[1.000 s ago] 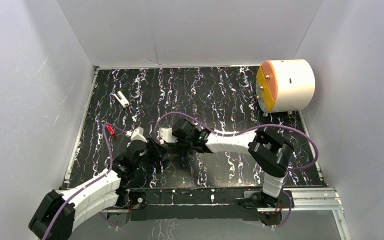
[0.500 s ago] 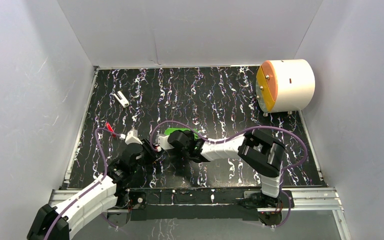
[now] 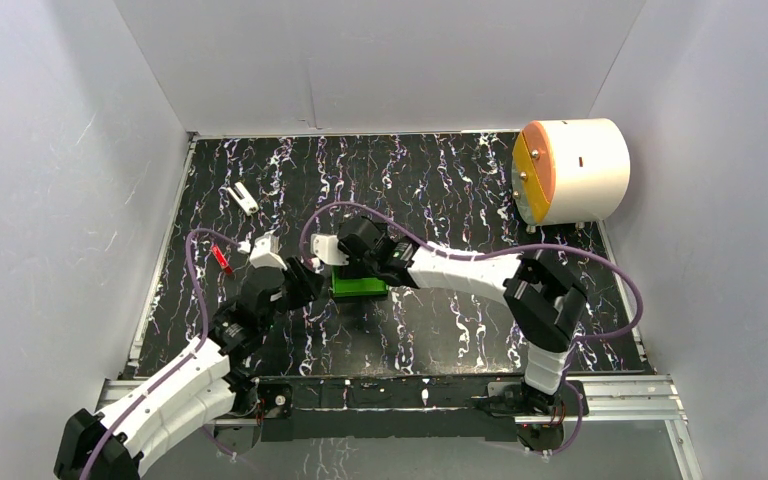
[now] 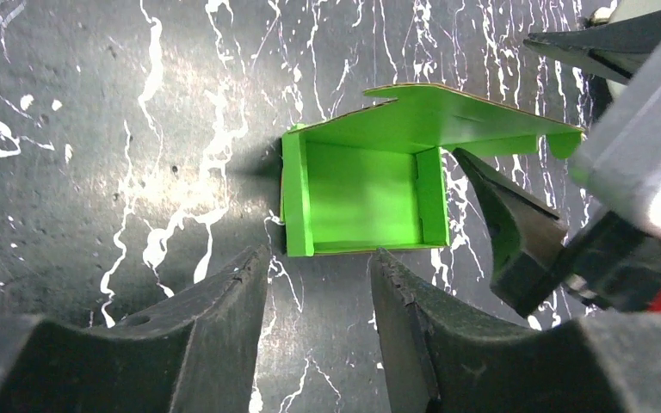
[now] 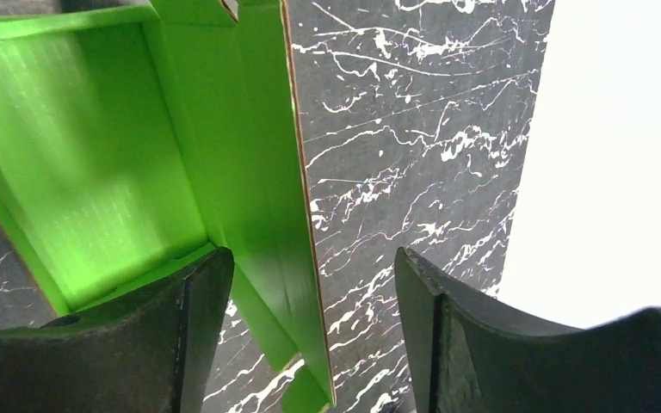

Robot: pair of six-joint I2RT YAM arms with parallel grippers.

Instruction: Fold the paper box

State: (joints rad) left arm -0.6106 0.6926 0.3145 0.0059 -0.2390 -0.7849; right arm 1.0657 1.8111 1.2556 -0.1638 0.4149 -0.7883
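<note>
The box (image 4: 357,194) sat on the desk (image 3: 440,200) near the middle of its near half, between the two arms, a shallow tray of bright green card with its low walls raised and one broad lid flap (image 4: 473,116) tilted open on the far side from the left wrist camera. It looked very light and thin, so a push would probably slide it over the smooth desk rather than bend it, and a hard pinch would likely crease or dent it; the likeliest place to take hold seemed to be the free edge of the flap, with the tray steadied at a wall. The left fingers (image 4: 224,318) were apart and held nothing, poised just short of the near wall. The right fingers (image 5: 198,318) were also apart, one over the tray's inside and one over the bare desk, with the flap running between them but not clamped. Whether either fingertip touched the card could not be told. From above, the right wrist covered part of the box, and the flap's end tabs ran out of the right wrist view, so whether any tab had locked was unclear
</note>
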